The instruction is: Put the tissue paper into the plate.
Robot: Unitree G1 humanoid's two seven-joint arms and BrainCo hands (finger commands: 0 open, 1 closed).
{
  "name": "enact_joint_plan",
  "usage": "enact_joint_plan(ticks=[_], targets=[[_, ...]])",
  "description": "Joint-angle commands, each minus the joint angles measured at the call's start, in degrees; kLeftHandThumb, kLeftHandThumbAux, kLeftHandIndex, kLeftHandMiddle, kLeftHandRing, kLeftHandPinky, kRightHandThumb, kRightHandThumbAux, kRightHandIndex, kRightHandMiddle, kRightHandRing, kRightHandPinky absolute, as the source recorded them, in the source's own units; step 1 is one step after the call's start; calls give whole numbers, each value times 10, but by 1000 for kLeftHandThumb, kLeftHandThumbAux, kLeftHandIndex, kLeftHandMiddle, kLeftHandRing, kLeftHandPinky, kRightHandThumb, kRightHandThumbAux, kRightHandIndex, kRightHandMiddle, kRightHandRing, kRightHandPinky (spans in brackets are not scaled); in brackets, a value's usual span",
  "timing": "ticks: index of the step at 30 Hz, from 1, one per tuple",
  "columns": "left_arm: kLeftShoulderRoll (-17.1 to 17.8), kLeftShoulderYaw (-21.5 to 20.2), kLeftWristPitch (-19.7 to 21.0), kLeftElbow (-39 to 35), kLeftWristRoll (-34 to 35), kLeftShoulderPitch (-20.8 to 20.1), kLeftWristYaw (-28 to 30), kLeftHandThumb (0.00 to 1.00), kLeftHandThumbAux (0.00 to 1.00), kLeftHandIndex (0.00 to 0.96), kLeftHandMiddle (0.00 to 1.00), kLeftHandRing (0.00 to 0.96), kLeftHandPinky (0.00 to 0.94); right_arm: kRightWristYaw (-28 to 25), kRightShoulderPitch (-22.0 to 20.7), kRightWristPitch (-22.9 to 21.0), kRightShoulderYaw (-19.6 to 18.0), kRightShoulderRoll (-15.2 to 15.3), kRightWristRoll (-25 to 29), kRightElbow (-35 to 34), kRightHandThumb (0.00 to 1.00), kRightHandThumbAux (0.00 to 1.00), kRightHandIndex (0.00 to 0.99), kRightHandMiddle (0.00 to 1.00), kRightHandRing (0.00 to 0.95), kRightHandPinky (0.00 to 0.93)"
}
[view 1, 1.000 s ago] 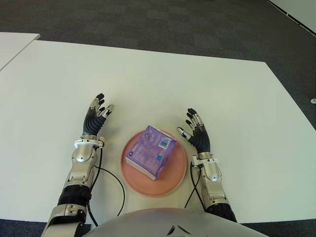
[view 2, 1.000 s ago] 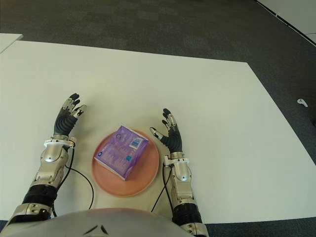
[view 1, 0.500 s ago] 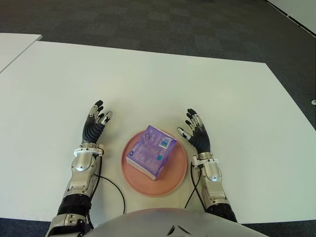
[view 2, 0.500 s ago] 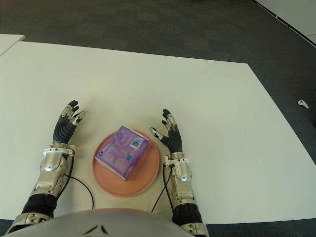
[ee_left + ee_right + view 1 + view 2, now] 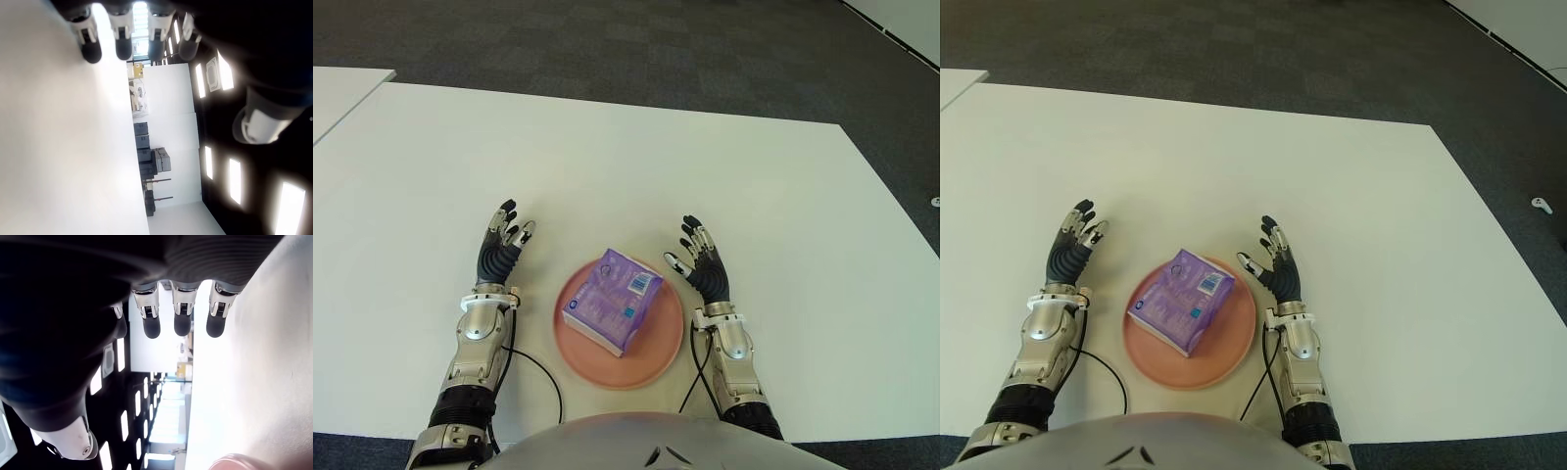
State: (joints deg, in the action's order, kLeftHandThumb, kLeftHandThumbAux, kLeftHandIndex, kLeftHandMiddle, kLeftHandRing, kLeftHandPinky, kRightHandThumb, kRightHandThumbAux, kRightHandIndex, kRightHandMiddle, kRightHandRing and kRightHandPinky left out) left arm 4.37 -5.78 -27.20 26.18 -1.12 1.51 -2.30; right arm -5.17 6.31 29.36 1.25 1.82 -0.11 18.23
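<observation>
The tissue paper [image 5: 613, 300], a purple plastic-wrapped pack, lies inside the plate [image 5: 659, 354], a round salmon-pink dish near the front edge of the white desk [image 5: 607, 157]. The pack sits slightly left of the plate's centre and is angled, with one corner pointing away from the robot.

The left hand [image 5: 499, 251] shows to the left of the plate, clear of its rim. Its fingers [image 5: 90, 43] are extended and spread, and it holds nothing.

The right hand [image 5: 702, 266] shows just beside the plate's right rim. Its fingers [image 5: 181, 316] are also extended and it holds nothing; the thumb points toward the plate. Neither hand touches the tissue paper.

Black cables [image 5: 540, 367] run along both forearms and loop onto the desk beside the plate. Dark carpet floor [image 5: 607, 44] lies beyond the desk's far edge.
</observation>
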Motion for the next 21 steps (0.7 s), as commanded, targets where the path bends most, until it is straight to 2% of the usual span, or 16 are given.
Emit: enact_joint_plan(ticks=[1, 4, 11, 21], targets=[[-20, 6, -26, 121, 10, 18, 21, 0, 519, 0, 0, 0, 0, 1, 23, -26, 1, -2, -2, 33, 0, 751, 0, 0, 0, 4], [-21, 5, -56, 166, 20, 4, 40, 0, 524, 0, 0, 0, 0, 2, 23, -27, 1, -3, -3, 31, 0, 742, 0, 0, 0, 4], [-18, -1, -97, 225, 39, -11, 77, 0, 525, 0, 0, 0, 0, 2, 24, -31, 2, -2, -3, 27, 0, 722, 0, 0, 0, 0], [-10, -7, -125, 271, 52, -29, 94, 0, 519, 0, 0, 0, 0, 5, 23, -31, 1, -5, -2, 24, 0, 730, 0, 0, 0, 4]])
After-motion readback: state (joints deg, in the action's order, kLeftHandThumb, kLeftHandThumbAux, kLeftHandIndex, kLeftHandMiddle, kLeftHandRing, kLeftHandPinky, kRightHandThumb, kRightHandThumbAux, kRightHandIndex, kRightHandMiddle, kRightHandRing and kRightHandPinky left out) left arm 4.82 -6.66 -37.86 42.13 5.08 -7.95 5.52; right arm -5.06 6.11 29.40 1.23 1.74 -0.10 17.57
